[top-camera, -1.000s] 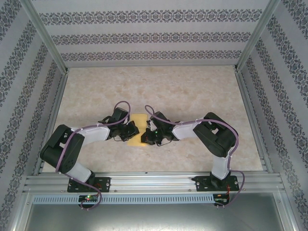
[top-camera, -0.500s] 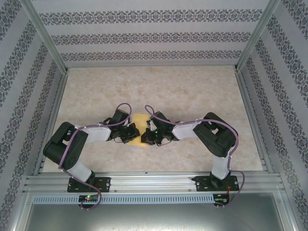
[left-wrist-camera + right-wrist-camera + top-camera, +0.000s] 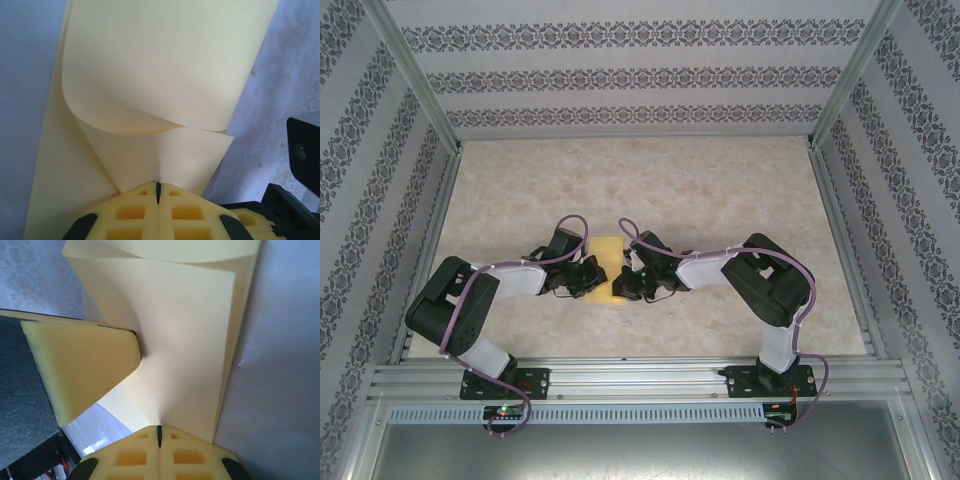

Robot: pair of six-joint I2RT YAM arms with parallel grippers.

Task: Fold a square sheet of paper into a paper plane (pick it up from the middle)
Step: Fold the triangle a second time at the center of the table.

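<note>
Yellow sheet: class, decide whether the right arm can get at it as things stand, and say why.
Probably yes: the right end effector is shut on an edge of the yellow sheet, with nothing between them. The left end effector pinches the opposite side, leaving its way free.

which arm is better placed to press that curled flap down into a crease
Probably the left tool: shut on the sheet, it sits right under the curl; the right tool pinches a flatter part and can anchor.
</note>
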